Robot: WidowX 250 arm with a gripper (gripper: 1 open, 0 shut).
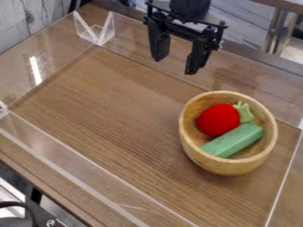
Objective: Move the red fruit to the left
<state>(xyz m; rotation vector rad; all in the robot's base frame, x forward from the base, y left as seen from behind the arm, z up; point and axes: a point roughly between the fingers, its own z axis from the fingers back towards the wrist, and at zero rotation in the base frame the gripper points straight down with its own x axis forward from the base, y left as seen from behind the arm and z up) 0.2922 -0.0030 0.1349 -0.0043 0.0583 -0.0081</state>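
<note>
The red fruit (pixel 218 119), small, round and matte with a green leafy top, lies inside a wooden bowl (pixel 229 160) at the right of the wooden table. A light-green elongated piece (pixel 233 142) rests against it in the same bowl. My black gripper (pixel 175 51) hangs above the table at the back, up and to the left of the bowl, pointing down. Its two fingers stand wide apart with nothing between them, well clear of the fruit.
Low clear plastic walls (pixel 48 64) ring the tabletop, with a folded clear piece (pixel 92 29) at the back left. Bare wood (pixel 106 115) stretches left of the bowl. A dark table edge shows at the far right rear.
</note>
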